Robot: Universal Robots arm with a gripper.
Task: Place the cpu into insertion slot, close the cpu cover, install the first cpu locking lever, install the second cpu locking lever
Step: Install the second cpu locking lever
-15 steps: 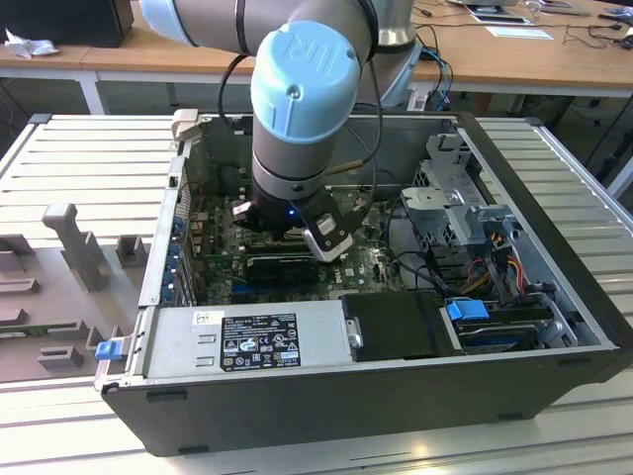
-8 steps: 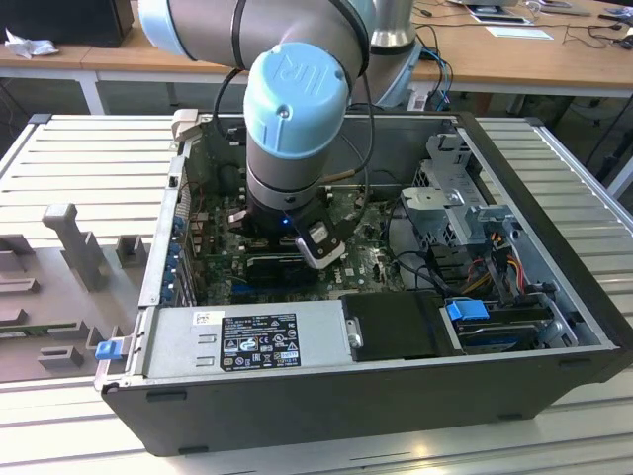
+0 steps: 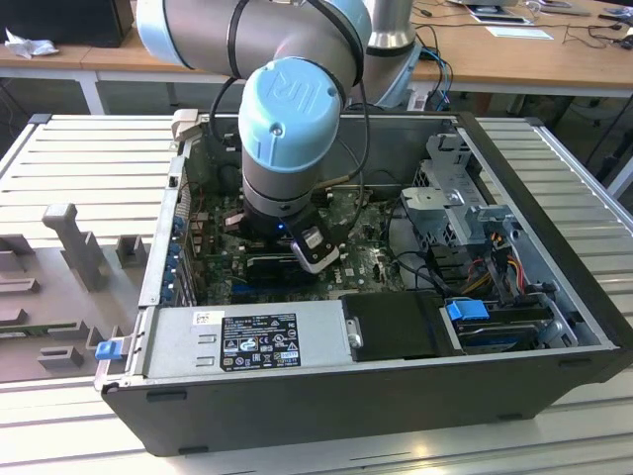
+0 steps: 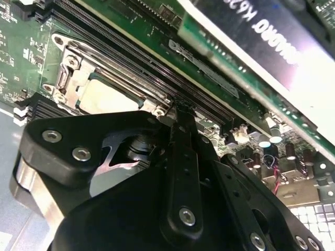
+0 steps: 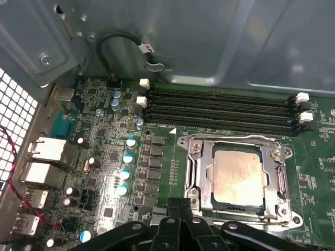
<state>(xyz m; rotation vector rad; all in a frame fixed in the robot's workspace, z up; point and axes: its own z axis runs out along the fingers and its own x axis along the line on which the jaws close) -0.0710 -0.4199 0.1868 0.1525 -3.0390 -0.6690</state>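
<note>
**CPU seated under its closed cover, gripper hanging at the socket's edge**

I am looking down through the first wrist view at the cpu [image 5: 236,177], which is lying flat in the insertion slot [image 5: 208,194] on the green motherboard [image 5: 162,157]. The cpu cover [image 5: 275,183] is lying down over it, its window framing the pale metal face. A thin locking lever [image 5: 225,138] is running along the side of the socket nearest the black memory slots [image 5: 220,107].

In the second wrist view the gripper [image 4: 180,112] is sitting just beside a corner of the cover, its black fingers [image 4: 183,157] drawn together with nothing between them.

In the exterior view the arm's blue-capped wrist [image 3: 292,109] is reaching down inside the open computer case [image 3: 396,396].
</note>
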